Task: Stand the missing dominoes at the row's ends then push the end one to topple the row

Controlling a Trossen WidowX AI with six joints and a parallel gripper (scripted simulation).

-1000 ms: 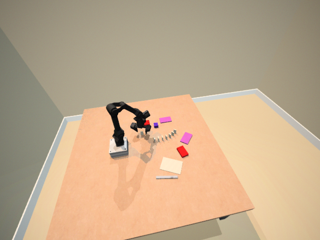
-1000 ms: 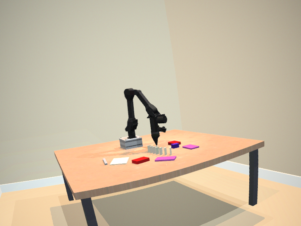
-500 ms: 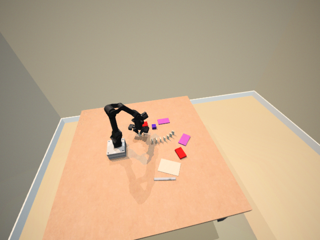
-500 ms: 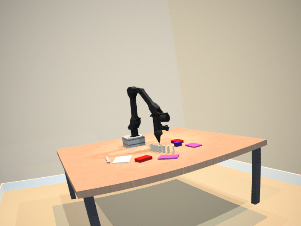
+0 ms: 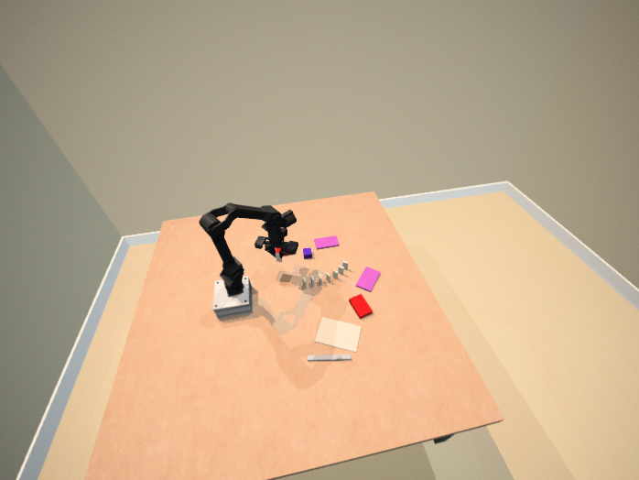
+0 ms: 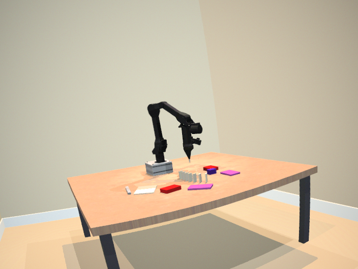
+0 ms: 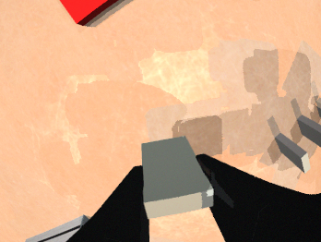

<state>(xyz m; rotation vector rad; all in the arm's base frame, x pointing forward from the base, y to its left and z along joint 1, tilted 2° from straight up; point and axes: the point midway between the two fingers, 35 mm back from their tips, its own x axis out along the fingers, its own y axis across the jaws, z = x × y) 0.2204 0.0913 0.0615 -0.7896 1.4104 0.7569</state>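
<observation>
My gripper (image 5: 277, 253) (image 6: 189, 158) (image 7: 169, 168) points down and is shut on a grey-white domino (image 5: 278, 256) (image 6: 189, 160) (image 7: 172, 173). The held domino is off the table, between the two black fingertips. The row of several standing dominoes (image 5: 335, 275) (image 6: 190, 177) (image 7: 291, 150) curves away to the right in the top view. The held domino is beyond the near, robot-side end of the row and higher than it. The wrist view shows only that end of the row, at its right edge.
A red block (image 6: 210, 167) (image 7: 89, 8) lies behind the gripper, with a purple cube (image 5: 308, 253) (image 6: 211, 171) and a pink slab (image 5: 326, 242) (image 6: 230, 172) nearby. Another pink slab (image 5: 367, 278), a red block (image 5: 360, 305), a cream sheet (image 5: 338, 333) and a grey bar (image 5: 329, 357) lie beyond the row.
</observation>
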